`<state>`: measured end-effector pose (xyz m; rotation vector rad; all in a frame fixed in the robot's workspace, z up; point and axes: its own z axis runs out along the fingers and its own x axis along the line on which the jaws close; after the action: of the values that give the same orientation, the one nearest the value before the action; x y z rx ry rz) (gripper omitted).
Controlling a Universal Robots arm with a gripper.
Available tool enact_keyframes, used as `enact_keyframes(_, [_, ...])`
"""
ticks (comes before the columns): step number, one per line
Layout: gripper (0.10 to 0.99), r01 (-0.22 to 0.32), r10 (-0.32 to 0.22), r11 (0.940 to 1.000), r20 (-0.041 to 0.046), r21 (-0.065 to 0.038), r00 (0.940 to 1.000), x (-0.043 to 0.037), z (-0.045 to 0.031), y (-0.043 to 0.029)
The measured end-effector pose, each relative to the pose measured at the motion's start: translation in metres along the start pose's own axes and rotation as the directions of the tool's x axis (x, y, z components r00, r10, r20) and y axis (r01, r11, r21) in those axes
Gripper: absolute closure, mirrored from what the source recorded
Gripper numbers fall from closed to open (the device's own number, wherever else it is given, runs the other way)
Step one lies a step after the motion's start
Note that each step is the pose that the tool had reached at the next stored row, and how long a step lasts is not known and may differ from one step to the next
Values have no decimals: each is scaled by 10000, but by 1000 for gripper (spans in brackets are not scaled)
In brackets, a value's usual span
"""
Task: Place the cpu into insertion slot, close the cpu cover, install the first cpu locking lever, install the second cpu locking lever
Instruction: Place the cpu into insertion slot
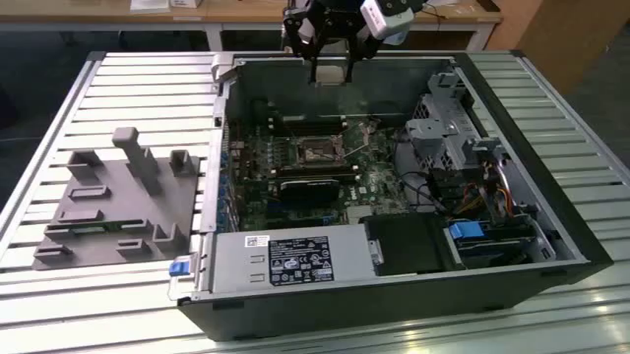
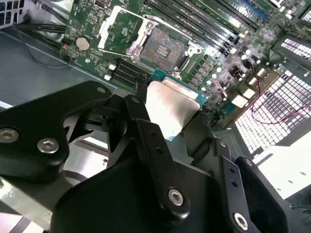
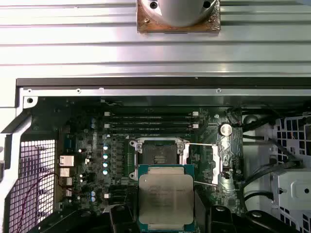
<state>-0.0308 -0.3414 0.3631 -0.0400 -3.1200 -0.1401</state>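
**Gripper** (image 1: 332,70): upper centre of the exterior view, above the far wall of the open computer case (image 1: 551,243). The fingers are wide open on the edges of the cpu.

**The cpu** (image 3: 165,199): held flat, pale metal face towards the first wrist view's camera. It hangs clear of the motherboard (image 1: 295,184), touching only the fingers.

**The insertion slot** (image 3: 158,153): dark square frame with a dull centre and nothing in it. It sits mid-frame in the exterior view, well below and nearer than the gripper.

**The cpu cover** (image 3: 216,165): swung open and lying off to one side of the slot, so the opening is unobstructed.

**Step in hand**: carrying the chip to the slot, judged early in the task. Cover and levers are not yet done.

**Handling notes** (judgement):
- Keep the chip level and square its edges to the slot frame before descending.
- Lower it straight down and do not slide it across the contacts.
- Keep the fingers clear of the raised cover.
- A tilted or offset entry risks damaging the contacts, so it should go in without force.
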Motion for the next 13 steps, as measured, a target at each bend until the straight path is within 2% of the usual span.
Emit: enact_keyframes(13, [545,0,0,10000,0,1,10000,0,5,0])
